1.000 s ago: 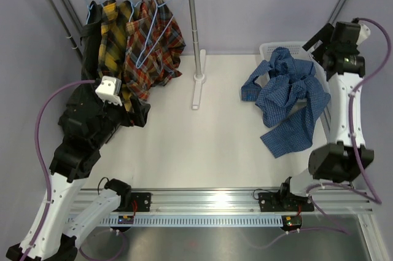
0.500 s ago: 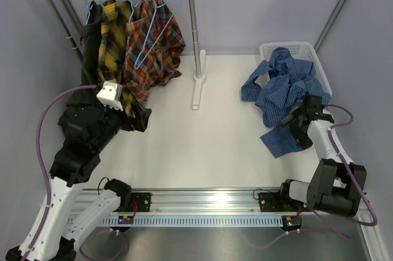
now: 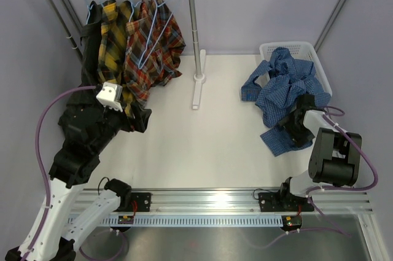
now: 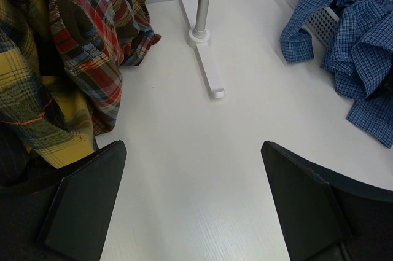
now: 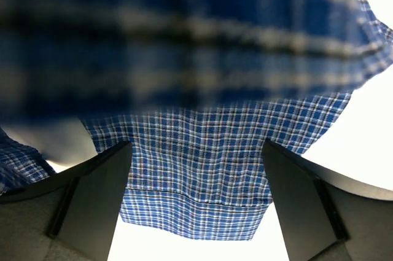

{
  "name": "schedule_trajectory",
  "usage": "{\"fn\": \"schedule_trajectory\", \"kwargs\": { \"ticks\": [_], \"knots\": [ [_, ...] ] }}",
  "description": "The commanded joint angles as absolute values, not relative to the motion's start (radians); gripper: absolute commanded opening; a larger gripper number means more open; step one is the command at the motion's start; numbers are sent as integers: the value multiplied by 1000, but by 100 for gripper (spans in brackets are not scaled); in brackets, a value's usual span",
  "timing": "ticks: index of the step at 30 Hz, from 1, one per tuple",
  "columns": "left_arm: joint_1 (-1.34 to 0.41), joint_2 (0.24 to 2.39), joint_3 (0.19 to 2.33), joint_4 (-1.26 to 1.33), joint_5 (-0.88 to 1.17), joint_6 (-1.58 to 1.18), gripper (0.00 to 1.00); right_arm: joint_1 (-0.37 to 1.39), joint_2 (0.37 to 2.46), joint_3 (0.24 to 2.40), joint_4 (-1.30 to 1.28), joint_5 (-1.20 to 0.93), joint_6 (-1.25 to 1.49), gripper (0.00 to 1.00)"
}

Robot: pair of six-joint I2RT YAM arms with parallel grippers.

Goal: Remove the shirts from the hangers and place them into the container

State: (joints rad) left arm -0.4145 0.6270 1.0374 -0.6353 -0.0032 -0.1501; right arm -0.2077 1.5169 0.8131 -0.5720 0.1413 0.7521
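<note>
A blue check shirt (image 3: 284, 98) (image 5: 202, 150) lies half in the white container (image 3: 270, 49), half spilled onto the table. My right gripper (image 3: 293, 127) (image 5: 196, 206) hovers low over the shirt's table-side hem, open, with cloth showing beyond its fingers but none pinched. Black (image 3: 92, 40), yellow-black (image 3: 113, 40) and red plaid (image 3: 156, 49) shirts hang on light-blue hangers (image 3: 149, 35) from the rail. My left gripper (image 3: 139, 118) (image 4: 193, 199) stands open and empty just below and right of the hanging shirts, over bare table.
The rail's white post and flat foot (image 3: 196, 89) (image 4: 206, 70) stand mid-table between the shirts and the container. A metal mounting track (image 3: 215, 199) runs along the near edge. Grey walls close in the back and both sides.
My right arm has swung down from above the container to the blue shirt's lower part on the table, jaws still open. The left arm has hardly moved.
</note>
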Motion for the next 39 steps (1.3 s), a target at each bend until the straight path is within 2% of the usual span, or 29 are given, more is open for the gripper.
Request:
{"fn": "schedule_trajectory", "kwargs": {
  "ticks": [1,2,4,5,6,8,9,14,17,19,24,28,32,39],
  "knots": [
    [-420,618,1039,-607,6,-132,99,-207,1545,822,-523,150,761,90],
    [-420,618,1039,-607,5,-130,99,-207,1557,812,-509,144,762,72],
    [-420,618,1039,-609,5,-132,99,-207,1566,801,-493,135,768,54],
    [-420,618,1039,-609,5,-132,99,-207,1572,790,-486,133,772,33],
    [-420,618,1040,-611,5,-132,99,-207,1575,785,-479,133,772,22],
    [-420,618,1045,-611,5,-130,99,-207,1575,781,-482,141,772,5],
    [-420,620,1046,-612,3,-129,99,-207,1566,781,-497,146,772,0],
    [-420,627,1051,-617,5,-127,99,-206,1326,845,-606,228,720,0],
    [-420,637,1054,-617,5,-126,99,-206,1205,1010,-660,218,654,0],
    [-420,641,1057,-617,3,-126,99,-207,1196,1178,-666,203,594,0],
    [-420,647,1058,-618,-28,-117,99,-207,1380,1550,-674,167,477,0],
    [-420,649,1061,-620,-38,-117,99,-207,1528,1669,-563,88,451,0],
    [-420,655,1068,-620,-44,-121,99,-207,1774,1859,-546,14,463,0],
    [-420,649,1068,-629,-60,-127,99,-209,2057,1944,-595,-29,529,0]
  ]
}}
